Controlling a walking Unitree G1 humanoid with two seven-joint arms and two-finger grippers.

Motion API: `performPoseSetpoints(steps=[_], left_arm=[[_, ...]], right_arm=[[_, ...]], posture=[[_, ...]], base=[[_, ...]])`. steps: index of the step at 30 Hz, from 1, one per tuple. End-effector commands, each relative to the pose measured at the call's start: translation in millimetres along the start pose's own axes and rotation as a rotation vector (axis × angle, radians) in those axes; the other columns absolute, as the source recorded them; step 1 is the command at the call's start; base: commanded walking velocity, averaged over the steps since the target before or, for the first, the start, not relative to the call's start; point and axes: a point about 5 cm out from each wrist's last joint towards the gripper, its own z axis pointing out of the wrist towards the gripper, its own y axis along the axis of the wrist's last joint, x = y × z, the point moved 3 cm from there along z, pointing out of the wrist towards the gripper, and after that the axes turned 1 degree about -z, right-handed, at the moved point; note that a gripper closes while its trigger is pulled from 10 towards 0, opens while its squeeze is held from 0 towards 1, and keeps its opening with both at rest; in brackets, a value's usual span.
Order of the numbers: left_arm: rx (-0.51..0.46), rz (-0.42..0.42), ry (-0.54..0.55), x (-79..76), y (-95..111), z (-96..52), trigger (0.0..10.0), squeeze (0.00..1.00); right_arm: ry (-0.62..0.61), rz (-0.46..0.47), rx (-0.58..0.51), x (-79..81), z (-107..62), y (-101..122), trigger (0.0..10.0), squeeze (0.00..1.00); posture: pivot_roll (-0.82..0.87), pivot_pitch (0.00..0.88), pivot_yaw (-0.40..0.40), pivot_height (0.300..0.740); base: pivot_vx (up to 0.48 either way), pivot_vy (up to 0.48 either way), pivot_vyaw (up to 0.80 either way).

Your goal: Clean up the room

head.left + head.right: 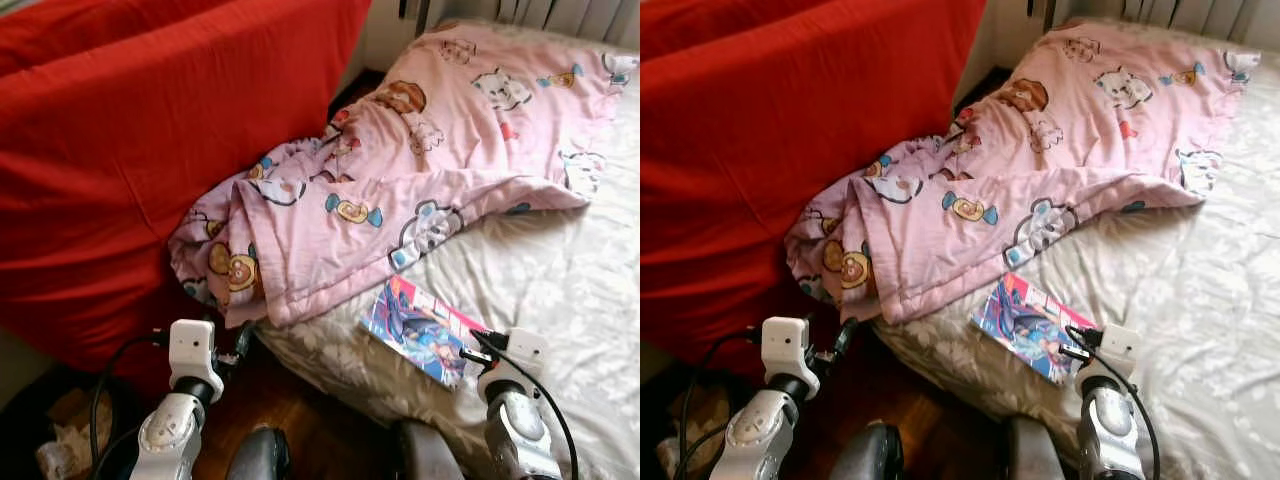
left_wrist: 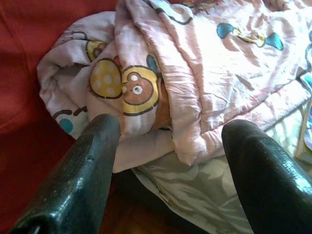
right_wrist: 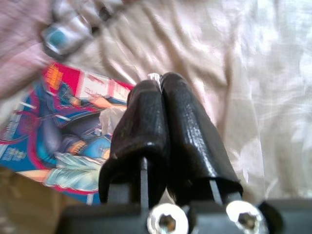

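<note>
Blanket (image 1: 400,190): pink, cartoon-printed, bunched at the bed's (image 1: 560,290) near corner beside the red cover (image 1: 130,170); you have yet to straighten it.
Comic book (image 1: 420,328): flat on the sheet near the edge, not picked up.
Left gripper (image 2: 170,161): jaws wide, aimed at the blanket's hanging corner.
Right gripper (image 3: 163,117): jaws pressed together, holding a thin whitish scrap, over the comic book.
Progress: early, by your view; nothing tidied.

Crumpled pink cartoon-print blanket (image 1: 400,170) — colourful comic book (image 1: 422,328) flat on bed (image 1: 590,290)

Bright window daylight, soft wrist-view blur.
</note>
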Motion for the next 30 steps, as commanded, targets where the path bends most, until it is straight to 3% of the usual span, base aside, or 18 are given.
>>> performPoseSetpoints(steps=[1,6,14,18,21,30], left_arm=[[0.018,-0.009,0.025,3.2,-8.3,-4.7,10.0,0.00],[0.030,-0.031,0.045,1.2,-15.2,-6.0,10.0,0.00],[0.060,-0.059,0.094,9.6,-26.4,-8.0,10.0,0.00],[0.100,-0.079,0.128,15.1,-39.0,-10.8,10.0,0.00],[0.154,-0.092,0.139,16.9,-53.3,-14.9,10.0,0.00],[0.357,-0.128,0.220,30.6,-97.2,-33.5,10.0,0.00]], right_arm=[[0.027,0.000,-0.012,4.9,-4.1,1.5,10.0,0.00],[0.057,0.013,-0.007,7.2,-8.2,-2.8,10.0,0.00],[0.066,0.004,0.036,11.6,-5.1,-5.9,10.0,0.00],[0.085,-0.005,0.097,14.1,-6.7,-20.8,10.0,0.00],[0.086,-0.035,0.176,12.9,-11.2,-39.4,10.0,0.00],[0.089,-0.089,0.354,4.3,-22.1,-73.0,10.0,0.00]], posture=[[-0.08,0.052,0.036,0.641],[-0.08,0.031,0.036,0.641],[-0.08,0.004,0.032,0.686],[-0.08,0.000,0.032,0.716],[-0.08,0.000,0.032,0.740],[-0.07,0.000,0.027,0.740]], base=[[0.000,0.000,0.00],[0.000,0.000,0.00],[0.000,0.000,0.00],[0.000,0.000,0.00],[0.000,0.000,0.00],[0.000,0.000,0.00]])
